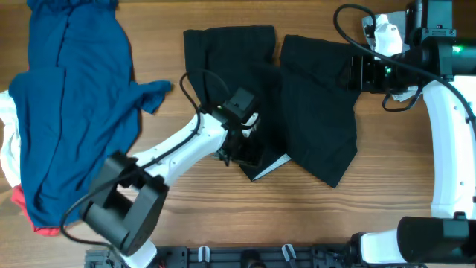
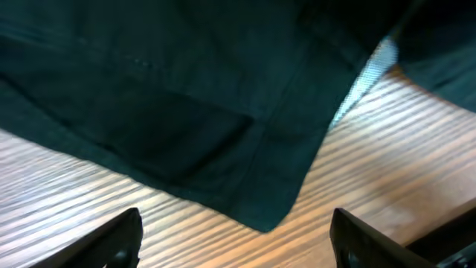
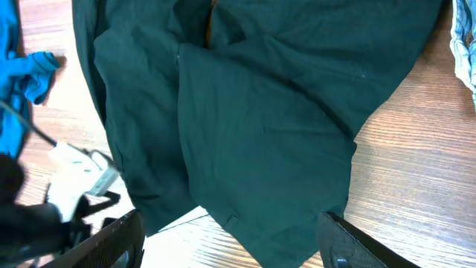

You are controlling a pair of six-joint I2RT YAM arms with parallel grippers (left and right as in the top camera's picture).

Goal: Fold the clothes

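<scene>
clothes (image 1: 320,119) lie spread on the wooden surface (image 1: 312,223), and i'll go from the nearest edge outward. at 8 o'clock in the overhead view a red piece (image 1: 33,221) peeks out from under the pile, with a white piece (image 1: 7,149) just above it at 9 o'clock. over both lies the blue garment (image 1: 74,104), bunched and running up to 11 o'clock.

near the centre my left tool (image 1: 245,145) hangs over the near edge of the black garment (image 3: 260,134). its fingers stand wide apart with nothing between them. the left wrist camera shows a corner of black fabric lying flat on the wood just beyond them. a pale edging strip (image 1: 271,165) shows at that near edge, at about 5 o'clock from the tool.

the black garment lies flat from the centre out to 1 o'clock, as two dark panels side by side with a crease between them.

farthest off, at 2 o'clock, my right tool (image 1: 353,72) hovers over the garment's right edge, its fingers also apart and empty. its wrist camera catches a bit of pale denim (image 3: 465,45) at 2 o'clock, beside the black fabric.
</scene>
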